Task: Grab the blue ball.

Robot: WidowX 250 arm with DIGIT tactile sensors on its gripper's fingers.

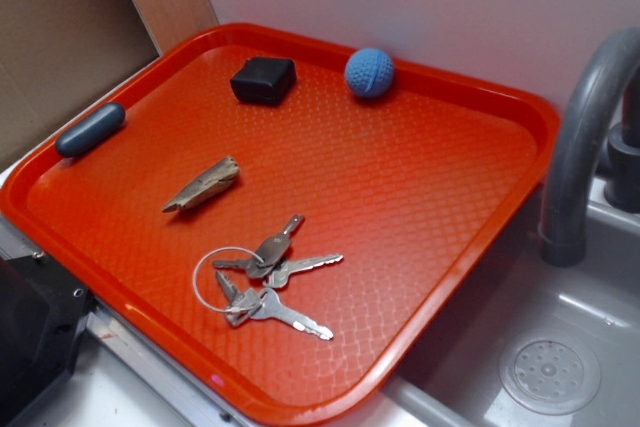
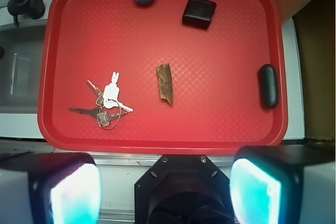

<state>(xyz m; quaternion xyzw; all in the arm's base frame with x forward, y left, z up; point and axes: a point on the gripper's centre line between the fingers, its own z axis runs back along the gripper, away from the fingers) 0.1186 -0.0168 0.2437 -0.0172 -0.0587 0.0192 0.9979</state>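
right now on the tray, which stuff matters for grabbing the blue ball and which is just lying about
Belongs to the job:
- blue ball, at the tray's far edge
- end effector, open, short of the tray

Just lying about:
- black box
- bunch of keys
- wood piece
- dark blue capsule
- red tray

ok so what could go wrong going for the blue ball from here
The blue ball sits against the far rim of the red tray, so one gripper finger may hit the rim on the way down. It is round, so an off-centre pinch could send it rolling along that rim. The black box lies just beside it and could get bumped. The gripper is open and far off, over the tray's near edge, leaving a long reach.
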